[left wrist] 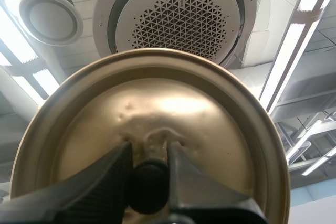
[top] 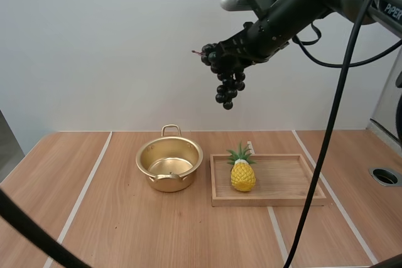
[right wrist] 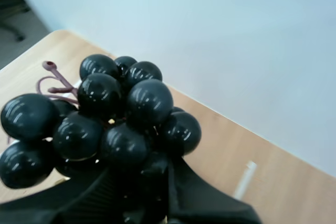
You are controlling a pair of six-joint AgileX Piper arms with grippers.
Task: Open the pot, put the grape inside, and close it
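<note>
While my right gripper (top: 221,56) pinches glossy black grapes (top: 227,86) high over the table (top: 125,230), the round golden pot (top: 168,184) sits open beside the wooden tray (top: 276,200). My left gripper (left wrist: 148,156) clamps the dark knob (left wrist: 148,190) of the dented metal lid (left wrist: 157,98).

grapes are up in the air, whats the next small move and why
Probably swing the grapes left and down over the pot: the right jaws pinch the bunch high above the table, right of the pot, which stands open, its lid held in the left jaws.
</note>
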